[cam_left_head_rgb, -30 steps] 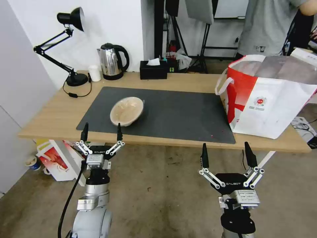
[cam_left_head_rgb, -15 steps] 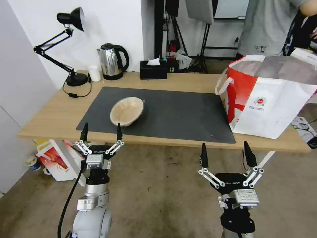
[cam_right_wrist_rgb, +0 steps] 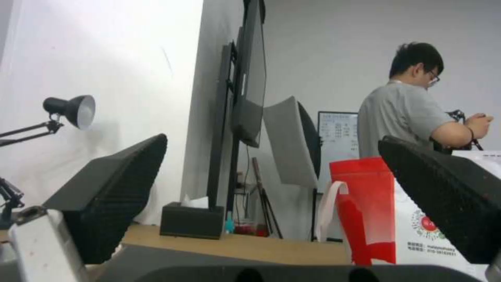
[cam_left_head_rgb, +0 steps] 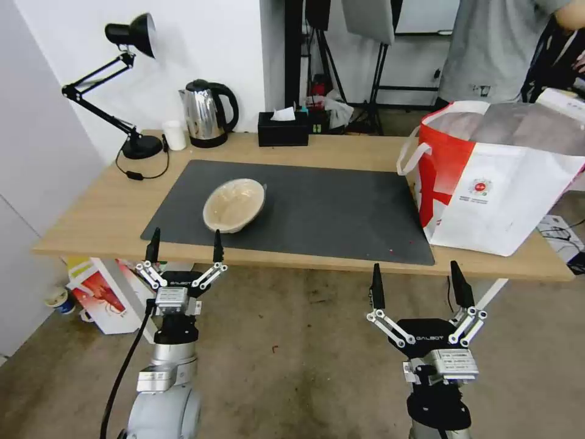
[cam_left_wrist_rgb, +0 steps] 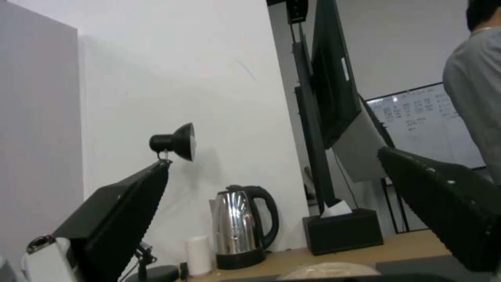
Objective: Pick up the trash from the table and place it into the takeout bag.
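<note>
In front of the counter (cam_left_head_rgb: 91, 213) edge, left end effector (cam_left_head_rgb: 183, 245) and right end effector (cam_left_head_rgb: 416, 285) are held above table height, open and empty; tan paper bowl (cam_left_head_rgb: 234, 204) sits on the mat (cam_left_head_rgb: 329, 207).

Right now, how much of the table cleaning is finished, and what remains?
One piece of trash shows on the table: the tan paper bowl on the grey mat. The takeout bag stands at the table's right end; its contents cannot be seen. Left end effector is open near the bowl; right end effector is open and empty.
</note>
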Robot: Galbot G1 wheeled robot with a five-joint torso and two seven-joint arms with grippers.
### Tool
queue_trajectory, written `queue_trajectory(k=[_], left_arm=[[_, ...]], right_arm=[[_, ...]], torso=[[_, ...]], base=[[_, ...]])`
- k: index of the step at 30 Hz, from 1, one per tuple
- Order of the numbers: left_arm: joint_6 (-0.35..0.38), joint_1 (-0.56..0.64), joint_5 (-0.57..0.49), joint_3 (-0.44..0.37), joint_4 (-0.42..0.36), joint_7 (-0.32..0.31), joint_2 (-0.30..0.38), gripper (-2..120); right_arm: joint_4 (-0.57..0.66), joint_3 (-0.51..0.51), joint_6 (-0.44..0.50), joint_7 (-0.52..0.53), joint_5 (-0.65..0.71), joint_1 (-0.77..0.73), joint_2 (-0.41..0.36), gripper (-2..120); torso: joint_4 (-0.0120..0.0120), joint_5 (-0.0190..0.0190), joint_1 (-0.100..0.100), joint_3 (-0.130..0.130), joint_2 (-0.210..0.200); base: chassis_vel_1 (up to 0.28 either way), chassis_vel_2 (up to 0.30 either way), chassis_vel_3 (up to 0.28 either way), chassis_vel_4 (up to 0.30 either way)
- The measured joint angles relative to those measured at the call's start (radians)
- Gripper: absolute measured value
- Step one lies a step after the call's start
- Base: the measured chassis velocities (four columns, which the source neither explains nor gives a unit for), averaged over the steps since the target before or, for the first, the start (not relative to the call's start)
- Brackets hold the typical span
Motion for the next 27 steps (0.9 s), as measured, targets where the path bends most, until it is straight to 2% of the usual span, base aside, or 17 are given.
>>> queue_trajectory(k=[3,6,7,11,12,16,18,20,21,22,24,25,27], left_arm=[[0.000,0.002,-0.002,-0.004,-0.006,0.002,0.012,100],[0.018,0.006,-0.004,-0.006,-0.015,0.017,0.079,100],[0.018,0.006,-0.004,-0.006,-0.015,0.017,0.079,100],[0.048,-0.013,-0.038,-0.048,-0.014,0.043,0.224,100],[0.048,-0.013,-0.038,-0.048,-0.014,0.043,0.224,100],[0.066,-0.023,-0.088,-0.085,-0.005,0.061,0.400,100],[0.068,-0.025,-0.095,-0.087,-0.003,0.063,0.425,100],[0.074,-0.034,-0.113,-0.087,0.009,0.065,0.503,100],[0.074,-0.034,-0.113,-0.087,0.009,0.065,0.503,100],[0.075,-0.040,-0.118,-0.085,0.016,0.067,0.534,100],[0.077,-0.064,-0.134,-0.066,0.042,0.073,0.624,100],[0.077,-0.064,-0.134,-0.066,0.042,0.073,0.624,100],[0.076,-0.084,-0.151,-0.052,0.076,0.081,0.682,100]], right_arm=[[0.000,0.000,0.000,0.000,0.000,0.000,0.000,100],[0.000,0.000,-0.001,0.000,0.000,0.000,0.000,100],[0.000,0.000,-0.001,0.000,0.000,0.000,0.000,100],[0.001,0.000,-0.001,0.000,0.001,0.000,0.000,100],[0.001,0.000,-0.001,0.000,0.001,0.000,0.000,100],[0.001,0.001,-0.001,0.000,0.001,0.000,0.000,100],[0.001,0.000,-0.001,0.000,0.001,0.000,0.000,100],[0.001,0.000,-0.001,0.000,0.001,0.000,0.000,100],[0.001,0.000,-0.001,0.000,0.001,0.000,0.000,100],[0.001,0.000,-0.001,0.000,0.001,0.000,0.000,100],[0.001,0.000,-0.001,0.000,0.001,0.000,0.000,100],[0.001,0.000,-0.001,0.000,0.001,0.000,0.000,100],[0.001,0.000,-0.001,0.000,0.001,0.000,0.000,100]], torso=[[0.0000,0.0000,0.000,0.000,0.000],[0.0001,-0.0005,0.000,0.000,0.000],[0.0001,-0.0005,0.000,0.000,0.000],[-0.0001,-0.0004,0.000,0.000,0.000],[-0.0001,-0.0004,0.000,0.000,0.000],[0.0000,-0.0004,0.000,0.000,0.000],[-0.0001,-0.0002,0.000,0.000,0.000],[-0.0001,-0.0001,0.000,0.000,0.000],[-0.0001,-0.0001,0.000,0.000,0.000],[0.0000,-0.0002,0.000,0.000,0.000],[-0.0002,-0.0002,0.000,0.000,0.000],[-0.0002,-0.0002,0.000,0.000,0.000],[-0.0001,-0.0004,0.000,0.000,0.000]], base=[[0.000,0.000,0.000,0.000],[0.000,0.000,0.000,0.000],[0.000,0.000,0.000,0.000],[0.000,0.000,0.000,0.000],[0.000,0.000,0.000,0.000],[0.000,0.000,0.000,0.000],[0.000,0.000,0.000,0.000],[0.000,0.000,0.000,0.000],[0.000,0.000,0.000,0.000],[0.000,0.000,0.000,0.000],[0.000,0.000,0.000,0.000],[0.000,0.000,0.000,0.000],[0.000,0.000,0.000,0.000]])
